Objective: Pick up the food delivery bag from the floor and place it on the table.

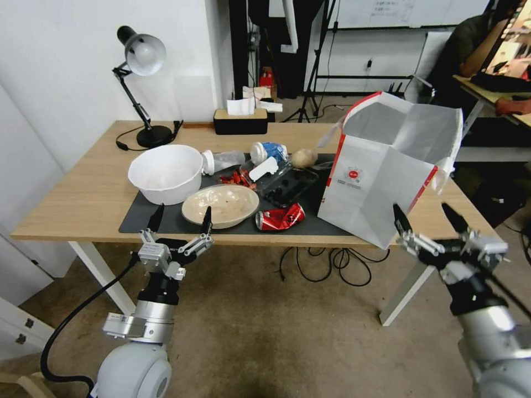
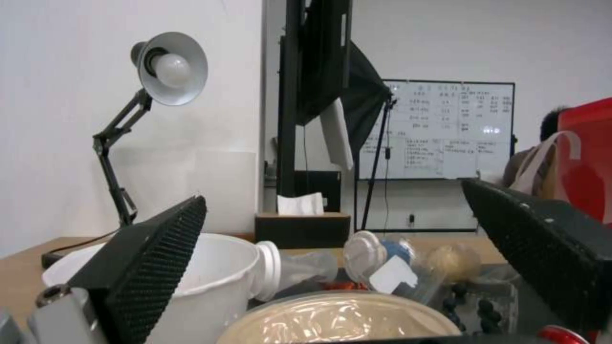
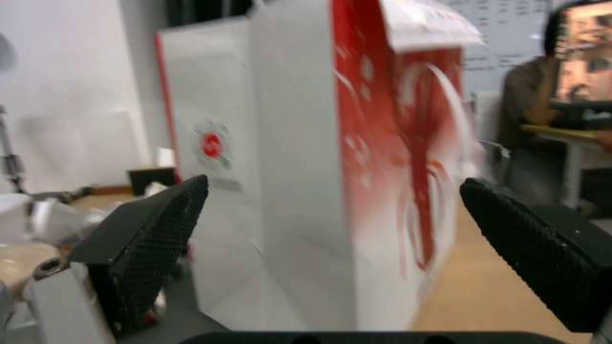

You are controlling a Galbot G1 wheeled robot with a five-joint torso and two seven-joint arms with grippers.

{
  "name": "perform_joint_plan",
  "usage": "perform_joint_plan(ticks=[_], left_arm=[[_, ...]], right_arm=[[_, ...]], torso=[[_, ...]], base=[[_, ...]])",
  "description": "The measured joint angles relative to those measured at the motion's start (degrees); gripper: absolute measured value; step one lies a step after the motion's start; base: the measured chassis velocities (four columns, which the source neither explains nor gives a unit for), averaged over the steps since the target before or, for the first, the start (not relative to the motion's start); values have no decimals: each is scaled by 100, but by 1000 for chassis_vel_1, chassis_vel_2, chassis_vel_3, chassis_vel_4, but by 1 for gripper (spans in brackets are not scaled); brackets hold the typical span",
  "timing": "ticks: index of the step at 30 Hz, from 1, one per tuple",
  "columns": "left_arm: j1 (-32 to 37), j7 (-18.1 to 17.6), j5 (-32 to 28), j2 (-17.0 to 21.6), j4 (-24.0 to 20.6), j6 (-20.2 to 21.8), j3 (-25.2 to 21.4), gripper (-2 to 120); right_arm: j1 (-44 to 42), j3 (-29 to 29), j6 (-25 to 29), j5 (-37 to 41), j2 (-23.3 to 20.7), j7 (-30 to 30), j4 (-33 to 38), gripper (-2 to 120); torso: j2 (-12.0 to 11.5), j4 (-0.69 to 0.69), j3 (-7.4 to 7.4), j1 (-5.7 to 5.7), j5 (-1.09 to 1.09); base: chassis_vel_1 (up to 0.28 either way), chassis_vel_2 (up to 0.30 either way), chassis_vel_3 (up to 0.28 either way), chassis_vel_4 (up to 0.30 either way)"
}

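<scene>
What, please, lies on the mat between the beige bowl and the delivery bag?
In the head view, a crushed red can lies on the dark mat between the beige bowl and the delivery bag, near the table's front edge.

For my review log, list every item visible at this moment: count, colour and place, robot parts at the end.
Boxy white food delivery bag with red edges: one, upright on the table's right front.
Light-wood table on white legs: one, ahead of the robot.
Dark grey mat: one, on the table's front.
White plastic bowl: one, on the mat's left.
Beige shallow bowl: one, at the mat's front.
Crushed red can: one, right of the shallow bowl.
Black desk lamp: one, at the table's left rear.
Black tissue box: one, at the rear centre.
Brownish-grey floor: black cables under the table.
Left gripper: open, at the front edge.
Right gripper: open, beside the bag, apart.
</scene>
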Motion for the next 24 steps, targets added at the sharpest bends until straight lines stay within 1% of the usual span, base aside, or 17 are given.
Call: perform_joint_plan(ticks=[2, 5, 9, 12, 17, 24], left_arm=[[2, -2, 3, 0, 13, -10, -6, 100], [-9, -33, 2, 36, 80, -12, -22, 100], [-25, -39, -5, 63, 146, -17, -30, 100], [-26, -38, -4, 70, 242, -31, -29, 100], [-47, -42, 7, 66, 277, -5, -5, 100], [-77, -41, 34, 27, 294, 92, 58, 100]], right_arm=[[-28, -48, 60, -101, 81, 62, -64, 100], [-115, -201, 209, -467, 325, 218, -263, 100], [-148, -329, 298, -718, 453, 308, -414, 100], [-160, -549, 386, -1035, 646, 465, -649, 100], [-126, -696, 472, -1186, 779, 553, -864, 100], [-137, -769, 550, -1298, 810, 591, -948, 100]], torso=[[0, 0, 0, 0, 0], [0, 0, 0, 0, 0], [-1, 0, 0, 0, 0], [0, 0, 0, 0, 0], [0, 0, 0, 0, 0], [0, 0, 0, 0, 0]], base=[[0, 0, 0, 0], [0, 0, 0, 0], [0, 0, 0, 0], [0, 0, 0, 0], [0, 0, 0, 0], [0, 0, 0, 0]])
